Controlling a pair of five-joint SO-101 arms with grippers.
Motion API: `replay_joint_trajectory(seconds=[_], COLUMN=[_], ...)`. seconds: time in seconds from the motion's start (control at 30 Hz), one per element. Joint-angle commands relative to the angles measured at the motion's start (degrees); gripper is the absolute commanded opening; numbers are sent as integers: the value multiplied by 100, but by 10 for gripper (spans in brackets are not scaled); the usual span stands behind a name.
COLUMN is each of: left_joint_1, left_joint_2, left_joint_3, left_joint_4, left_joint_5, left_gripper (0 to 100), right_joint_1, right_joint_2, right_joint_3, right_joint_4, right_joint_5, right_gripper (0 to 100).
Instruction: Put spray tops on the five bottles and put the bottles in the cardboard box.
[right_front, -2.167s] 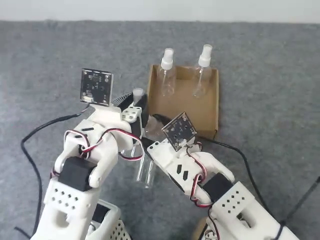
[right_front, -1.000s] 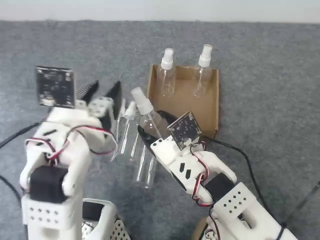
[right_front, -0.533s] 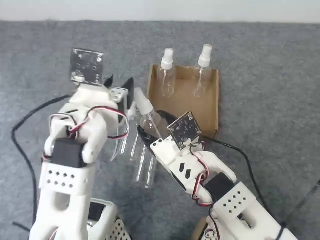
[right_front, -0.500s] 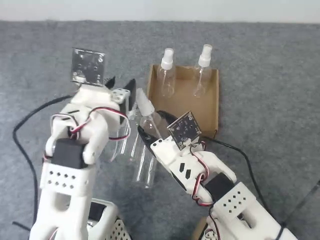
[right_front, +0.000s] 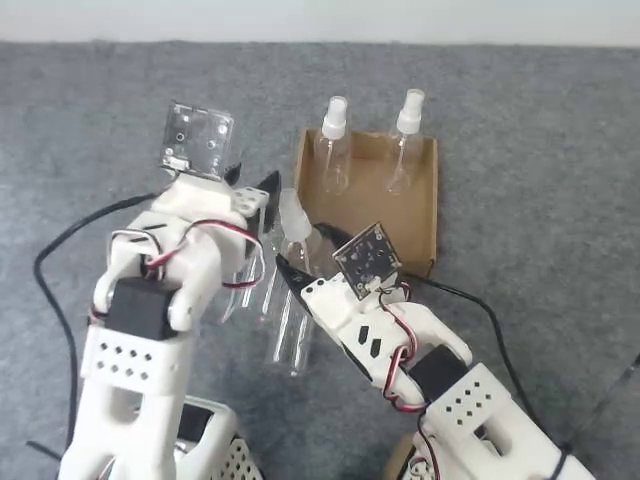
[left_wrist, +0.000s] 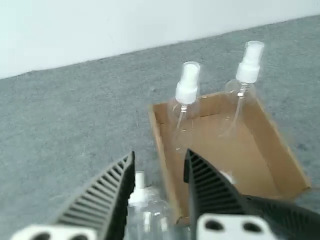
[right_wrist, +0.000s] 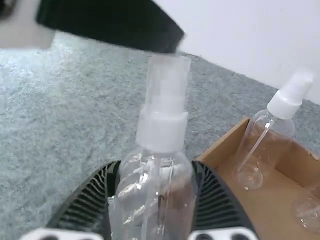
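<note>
My right gripper (right_front: 304, 254) is shut on a clear bottle (right_front: 299, 240) (right_wrist: 152, 200), held upright just left of the cardboard box (right_front: 405, 222). A white spray top (right_front: 288, 210) (right_wrist: 162, 112) sits on that bottle. My left gripper (right_front: 255, 186) (left_wrist: 157, 172) hangs open close over the top, and its black finger (right_wrist: 110, 22) crosses the right wrist view. From the left wrist, the held bottle's top (left_wrist: 137, 182) lies low between the jaws. Two capped bottles (right_front: 335, 150) (right_front: 405, 145) stand at the far end of the box (left_wrist: 225, 150).
Several clear bottles (right_front: 285, 325) lie on the grey carpet between the two arms. A white perforated part of the robot sits at the near edge by the left arm's base. Black cables trail left and right of the arms.
The left arm let go of the spray top, swung out to the left with its gripper open, then came back over the top. The right gripper kept holding the bottle still.
</note>
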Motion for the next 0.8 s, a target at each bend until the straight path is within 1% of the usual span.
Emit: replay_joint_trajectory(seconds=[0.0,0.1,0.17,0.23,0.27,0.33,0.4,0.47,0.53,0.67,0.77], left_joint_1=[-800,-1169,-1257,-1204,-1143,-800,-413,-97,158,457,598], left_joint_2=[-44,-492,-1029,-1670,-1952,-2418,-2716,-2954,-3165,-3596,-3745], left_joint_3=[-787,-848,-576,-57,259,963,1569,2018,2255,2457,2747], left_joint_4=[141,492,571,580,563,554,563,554,554,580,369], left_joint_5=[0,0,79,158,158,26,-246,-290,-290,-308,-316], left_gripper=[152,149,148,150,151,152,152,153,171,245,258], right_joint_1=[66,75,207,426,523,690,778,804,804,778,769], right_joint_2=[-119,-92,-57,-48,-22,171,532,1015,1552,2580,3081], right_joint_3=[-105,-202,-413,-695,-897,-1415,-1978,-2567,-3095,-3921,-4343], right_joint_4=[-84,-66,-57,31,171,497,673,787,787,787,980], right_joint_5=[-35,-35,-44,-44,-53,-53,-62,-62,-62,-70,-290], right_gripper=[6,6,6,6,6,6,6,6,6,6,6])
